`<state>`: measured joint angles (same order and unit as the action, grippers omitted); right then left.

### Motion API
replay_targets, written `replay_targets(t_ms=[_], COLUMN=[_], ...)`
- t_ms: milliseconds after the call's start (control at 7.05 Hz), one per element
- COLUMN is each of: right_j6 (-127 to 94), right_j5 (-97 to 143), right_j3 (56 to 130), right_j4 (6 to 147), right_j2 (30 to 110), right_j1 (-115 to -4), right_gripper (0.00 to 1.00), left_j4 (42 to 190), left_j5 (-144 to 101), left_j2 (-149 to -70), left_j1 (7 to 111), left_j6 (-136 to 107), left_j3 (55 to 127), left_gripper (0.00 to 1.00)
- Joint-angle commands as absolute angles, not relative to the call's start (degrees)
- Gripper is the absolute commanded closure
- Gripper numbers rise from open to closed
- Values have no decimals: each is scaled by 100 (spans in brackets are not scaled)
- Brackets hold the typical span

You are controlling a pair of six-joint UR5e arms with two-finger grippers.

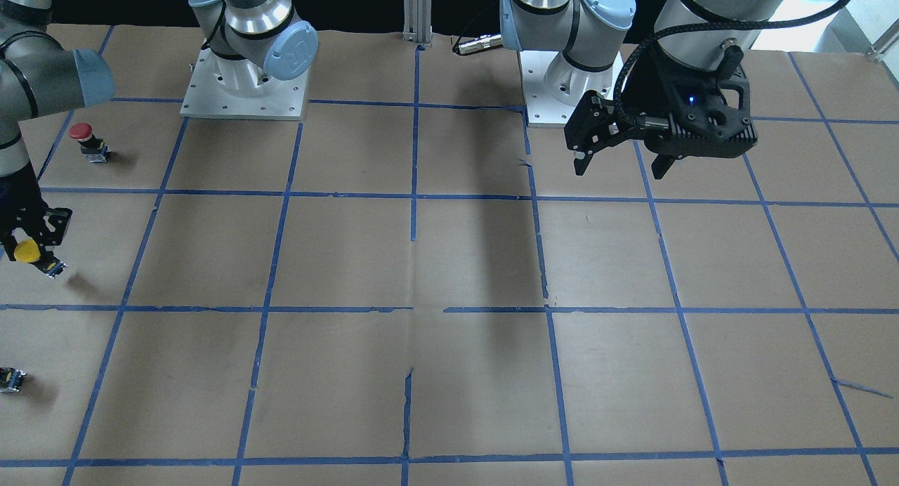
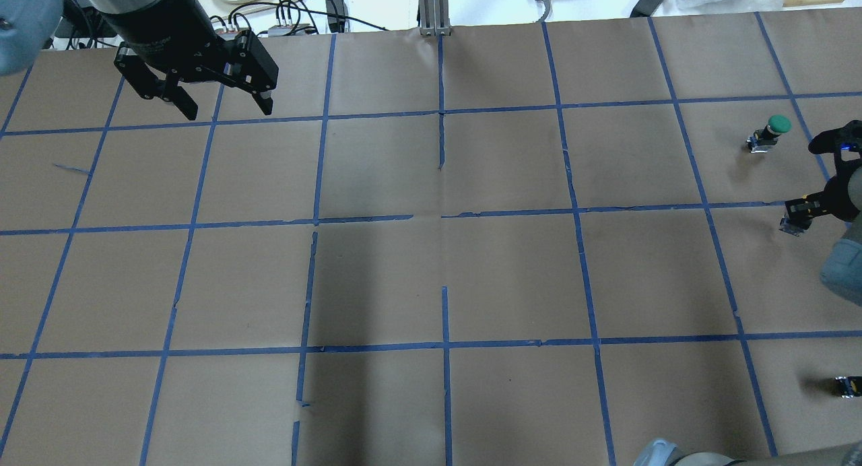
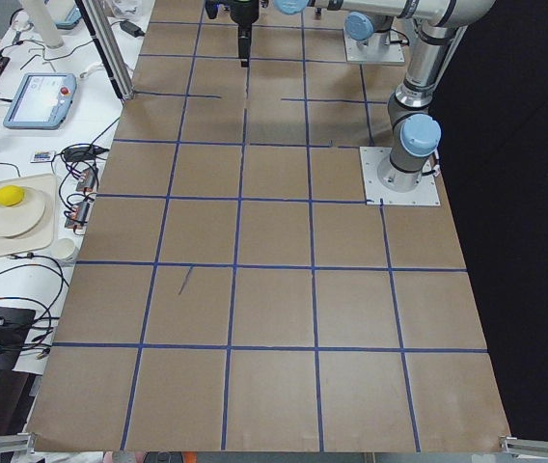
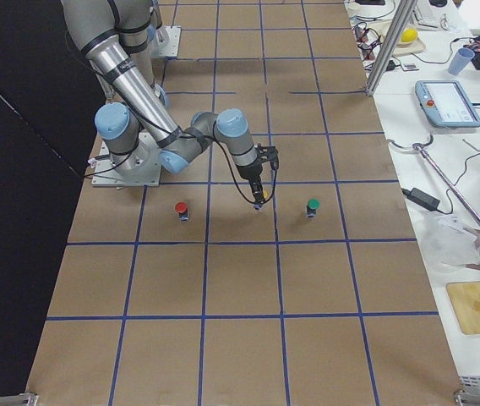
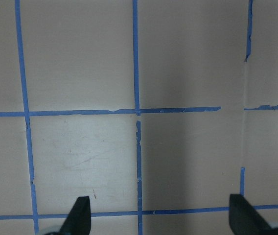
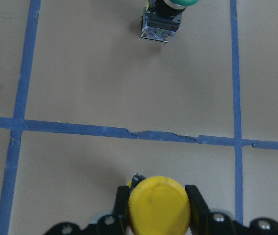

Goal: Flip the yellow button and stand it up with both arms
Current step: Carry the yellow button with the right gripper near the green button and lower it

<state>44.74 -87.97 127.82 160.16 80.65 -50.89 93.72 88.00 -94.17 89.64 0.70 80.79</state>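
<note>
The yellow button [image 1: 28, 251] is held tilted in my right gripper [image 1: 31, 246], which is shut on it at the table's right end. Its grey body [image 2: 792, 225] points down at the paper; I cannot tell if it touches. In the right wrist view the yellow cap [image 6: 157, 215] sits between the fingers of the right gripper [image 6: 157, 194]. My left gripper [image 1: 618, 171] is open and empty, hovering far off near its own base. It also shows in the overhead view [image 2: 227, 110] and in the left wrist view [image 5: 161, 218].
A red-capped button [image 1: 84, 139] stands upright on the robot side of the right gripper. A green-capped button [image 2: 774, 129] stands upright on the far side.
</note>
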Motion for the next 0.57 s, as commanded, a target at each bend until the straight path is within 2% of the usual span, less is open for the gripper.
replay_targets(t_ms=[0, 142, 425], right_j6=[4474, 4474, 4421], right_j5=[-8798, -8798, -8798], right_j3=[12779, 12779, 12771], right_j4=[16014, 16014, 16127], right_j2=[8051, 7990, 7840], right_j1=[-5089, -5089, -5089], right_gripper=[74, 69, 67], left_j4=[9352, 9360, 9360], left_j5=[8842, 8850, 8851], left_j2=[-9466, -9431, -9387], left_j1=[8982, 8982, 8974], left_j6=[70, 70, 70], left_j3=[8120, 8060, 8051], left_gripper=[0, 0, 0])
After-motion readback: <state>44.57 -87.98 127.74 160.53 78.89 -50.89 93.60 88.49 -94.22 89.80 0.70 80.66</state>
